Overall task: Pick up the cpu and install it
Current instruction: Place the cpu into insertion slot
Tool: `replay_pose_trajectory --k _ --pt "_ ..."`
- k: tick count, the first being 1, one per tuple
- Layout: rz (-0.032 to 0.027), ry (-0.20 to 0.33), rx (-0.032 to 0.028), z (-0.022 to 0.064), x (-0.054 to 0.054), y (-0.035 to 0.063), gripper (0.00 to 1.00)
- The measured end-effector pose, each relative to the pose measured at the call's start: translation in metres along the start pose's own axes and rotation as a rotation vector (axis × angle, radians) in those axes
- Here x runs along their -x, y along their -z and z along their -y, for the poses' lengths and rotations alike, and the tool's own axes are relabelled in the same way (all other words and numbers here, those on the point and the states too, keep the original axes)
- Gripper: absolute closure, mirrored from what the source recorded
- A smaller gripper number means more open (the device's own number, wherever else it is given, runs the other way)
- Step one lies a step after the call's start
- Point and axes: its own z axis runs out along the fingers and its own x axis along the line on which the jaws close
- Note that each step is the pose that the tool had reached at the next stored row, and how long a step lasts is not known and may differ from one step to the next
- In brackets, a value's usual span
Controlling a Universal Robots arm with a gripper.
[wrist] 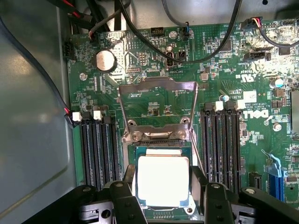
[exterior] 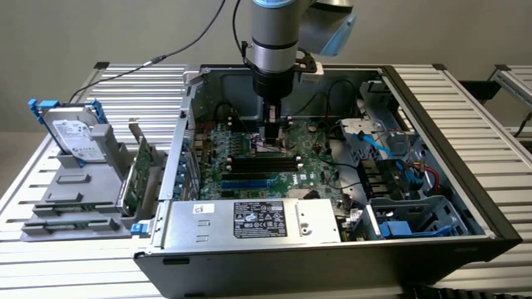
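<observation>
Gripper (exterior: 272, 138): low over the motherboard (exterior: 249, 169), inside the open case (exterior: 440, 121)
Hard drive (exterior: 73, 134): upright, 9 o'clock of case
Desk (exterior: 137, 87): slatted metal

Motherboard (wrist: 233, 60): white silkscreen "DELL" (wrist: 259, 113) beside the memory slots (wrist: 224, 144), reads upside down in wrist view; adjacent white sticker (wrist: 249, 96) too fine to read. Power supply (exterior: 199, 224) black label (exterior: 259, 220) and hard drive (exterior: 60, 115) white label (exterior: 75, 142): print illegible; cpu (wrist: 162, 179) lid washed out, markings unreadable.
</observation>
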Motion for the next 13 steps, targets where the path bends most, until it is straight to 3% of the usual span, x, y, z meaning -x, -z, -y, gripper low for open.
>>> replay_pose_trajectory --k 13 --pt "-0.0014 0.0 -0.0002 0.0015 0.0007 -0.0079 0.45"
